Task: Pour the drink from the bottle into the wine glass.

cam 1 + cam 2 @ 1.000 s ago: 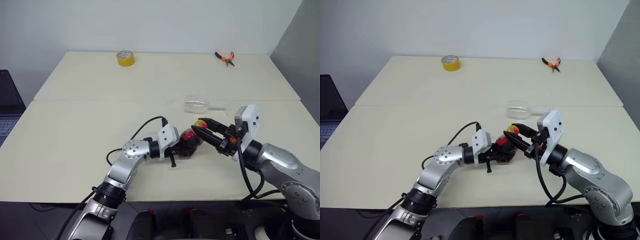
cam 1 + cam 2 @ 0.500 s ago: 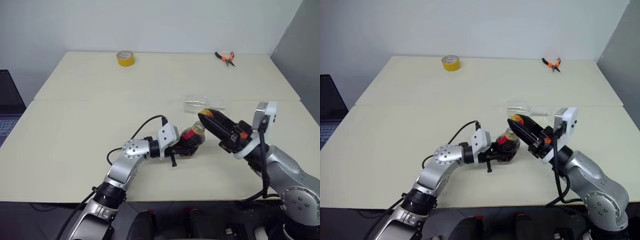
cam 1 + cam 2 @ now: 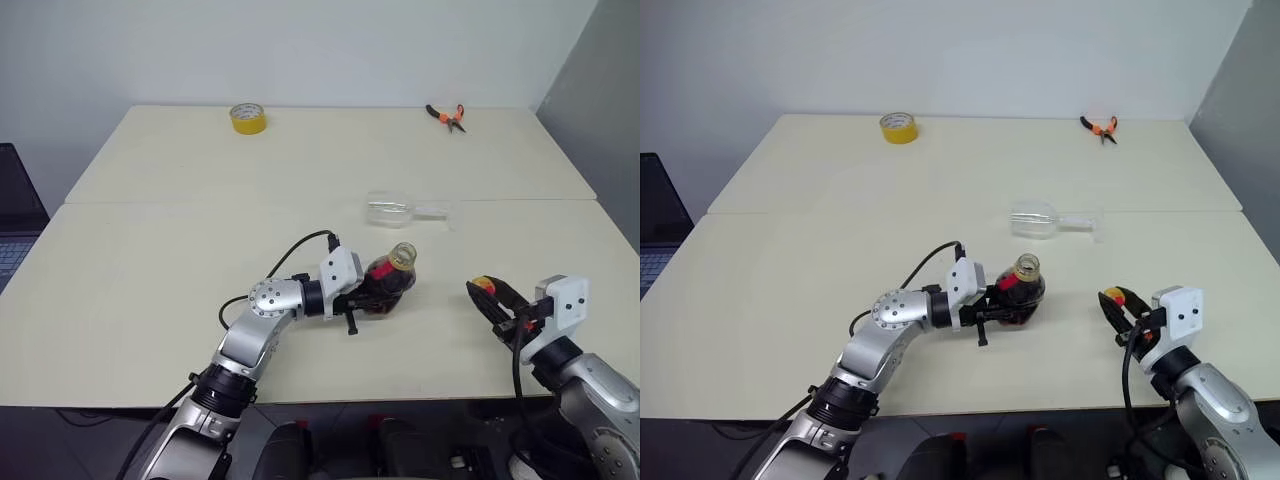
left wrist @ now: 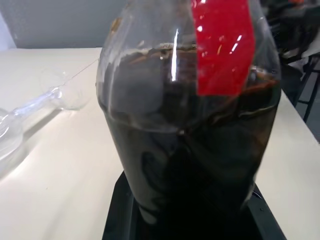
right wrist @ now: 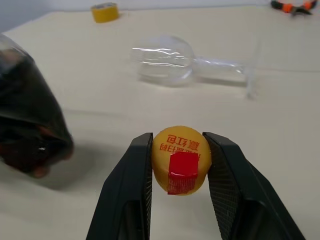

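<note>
Holding the opened bottle [image 3: 388, 284] mid-table, the left pincer [image 3: 352, 296] is clamped on it; the right pincer [image 5: 178, 165] grips the yellow cap [image 5: 181, 159]. Next: drop the cap, stand up the wine glass [image 3: 400, 209] lying farther back.

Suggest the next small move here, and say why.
Probably lower the right hand and release the yellow cap onto the table. The bottle, gripped by the left hand, is already uncapped, and the wine glass lies on its side, needing righting before pouring.
</note>
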